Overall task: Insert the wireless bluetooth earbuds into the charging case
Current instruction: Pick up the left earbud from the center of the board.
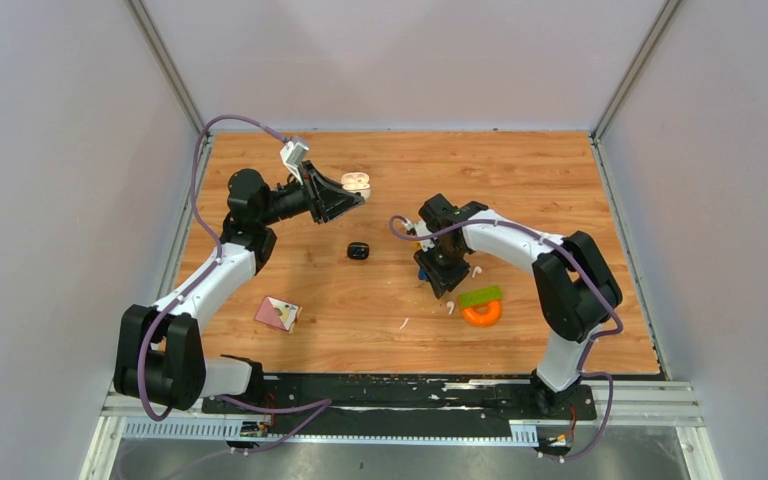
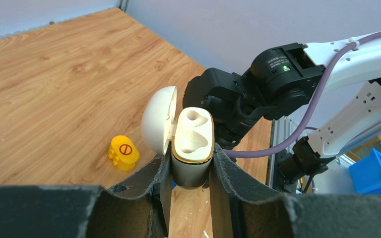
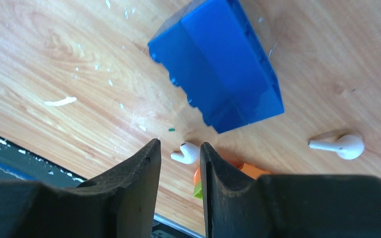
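My left gripper (image 2: 191,171) is shut on the body of a white charging case (image 2: 192,144) and holds it above the table, lid swung open, both wells empty. The top view shows that case (image 1: 355,182) at the back centre. My right gripper (image 3: 178,148) points down at the table, its jaws narrowly apart. A white earbud (image 3: 187,152) lies on the table below the tips. A second white earbud (image 3: 341,146) lies loose to the right. A small black case (image 1: 358,250) sits mid-table.
A blue block (image 3: 218,64) lies just beyond the right gripper. An orange ring (image 1: 482,312) with a green block (image 1: 481,296) sits close on its right. A yellow block (image 2: 123,152) and a pink card (image 1: 277,313) lie on the wood.
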`<state>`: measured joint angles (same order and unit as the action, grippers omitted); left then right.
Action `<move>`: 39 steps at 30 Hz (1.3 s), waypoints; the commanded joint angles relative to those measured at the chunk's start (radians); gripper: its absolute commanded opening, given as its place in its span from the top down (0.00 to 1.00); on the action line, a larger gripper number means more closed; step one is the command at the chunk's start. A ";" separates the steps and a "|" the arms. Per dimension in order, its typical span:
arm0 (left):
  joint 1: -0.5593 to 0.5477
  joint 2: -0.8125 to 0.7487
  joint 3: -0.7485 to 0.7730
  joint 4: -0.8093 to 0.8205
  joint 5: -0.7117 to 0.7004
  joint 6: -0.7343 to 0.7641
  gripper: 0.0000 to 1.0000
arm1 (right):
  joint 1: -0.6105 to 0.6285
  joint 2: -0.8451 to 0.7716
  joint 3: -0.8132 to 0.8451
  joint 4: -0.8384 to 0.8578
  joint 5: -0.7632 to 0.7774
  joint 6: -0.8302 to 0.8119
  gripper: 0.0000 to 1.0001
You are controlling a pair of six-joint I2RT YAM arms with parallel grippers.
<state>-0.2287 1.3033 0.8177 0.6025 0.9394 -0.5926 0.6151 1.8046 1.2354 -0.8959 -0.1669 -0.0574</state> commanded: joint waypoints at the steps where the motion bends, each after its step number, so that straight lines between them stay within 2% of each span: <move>1: -0.001 -0.007 0.026 0.030 -0.005 0.013 1.00 | 0.007 -0.072 -0.054 -0.017 -0.060 0.017 0.66; 8: -0.001 -0.003 0.024 0.028 -0.010 0.011 1.00 | 0.010 -0.091 -0.056 -0.031 -0.063 0.028 0.68; 19: -0.001 -0.002 0.032 0.008 -0.011 0.017 1.00 | 0.007 -0.034 -0.057 -0.089 -0.086 0.097 0.56; 27: -0.001 -0.001 0.035 0.001 -0.011 0.020 1.00 | 0.002 0.008 -0.049 -0.100 -0.053 0.118 0.55; 33: -0.001 0.002 0.035 0.001 -0.014 0.021 1.00 | 0.002 0.036 -0.031 -0.080 -0.024 0.107 0.56; 39: -0.001 -0.001 0.031 -0.003 -0.014 0.022 1.00 | -0.007 0.061 0.007 -0.028 0.005 0.085 0.66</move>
<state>-0.2287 1.3037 0.8181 0.5873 0.9321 -0.5919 0.6136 1.8511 1.1839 -0.9714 -0.1986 0.0254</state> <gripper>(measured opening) 0.357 0.369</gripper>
